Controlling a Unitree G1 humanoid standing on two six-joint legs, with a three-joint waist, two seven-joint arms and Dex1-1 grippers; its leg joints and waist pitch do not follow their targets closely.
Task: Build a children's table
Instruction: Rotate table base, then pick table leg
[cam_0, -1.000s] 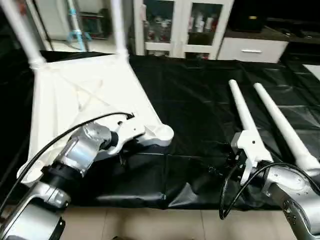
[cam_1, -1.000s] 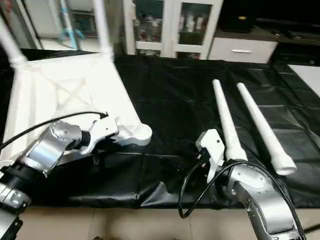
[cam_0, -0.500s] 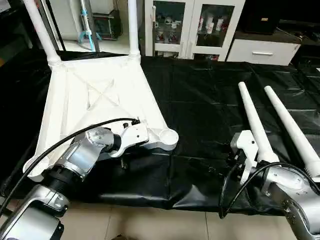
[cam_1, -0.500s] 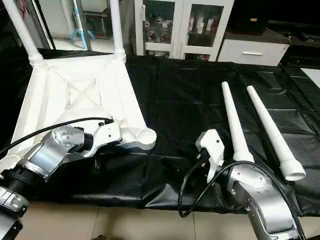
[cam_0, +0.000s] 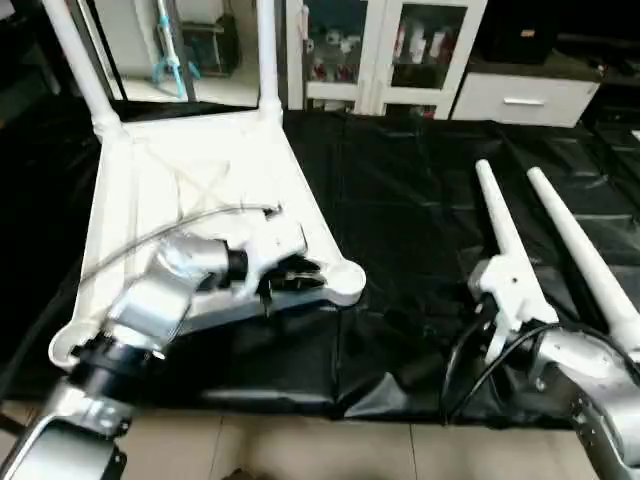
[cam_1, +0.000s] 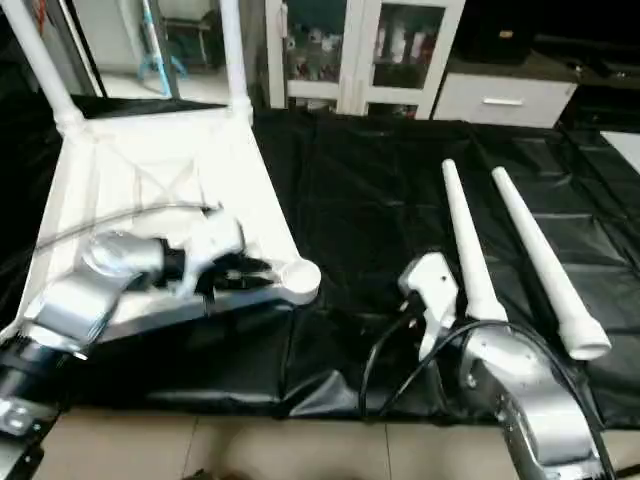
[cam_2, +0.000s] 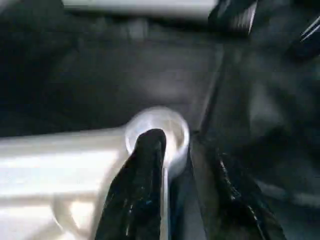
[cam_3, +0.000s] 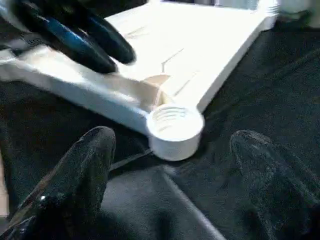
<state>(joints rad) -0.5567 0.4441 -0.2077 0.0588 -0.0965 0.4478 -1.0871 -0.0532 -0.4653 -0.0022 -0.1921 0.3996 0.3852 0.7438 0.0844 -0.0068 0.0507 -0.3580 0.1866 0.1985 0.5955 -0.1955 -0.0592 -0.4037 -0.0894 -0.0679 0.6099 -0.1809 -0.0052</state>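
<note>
Two legs on, two loose, and the left claw hovering at the empty corner socket

Nearest, the right claw (cam_3: 165, 185) hangs released, fingers wide, aimed at the threaded socket (cam_3: 175, 122). The left claw (cam_0: 290, 278) moves above the upturned top (cam_0: 190, 190), fingers a little apart, one over the rim at the socket (cam_2: 157, 135); it grips nothing. If knocked, the top could slide on the black cloth (cam_0: 400, 200). At two o'clock lie two loose legs (cam_0: 510, 245), which may roll. At eleven o'clock two fitted legs (cam_0: 265, 55) stand upright.
</note>
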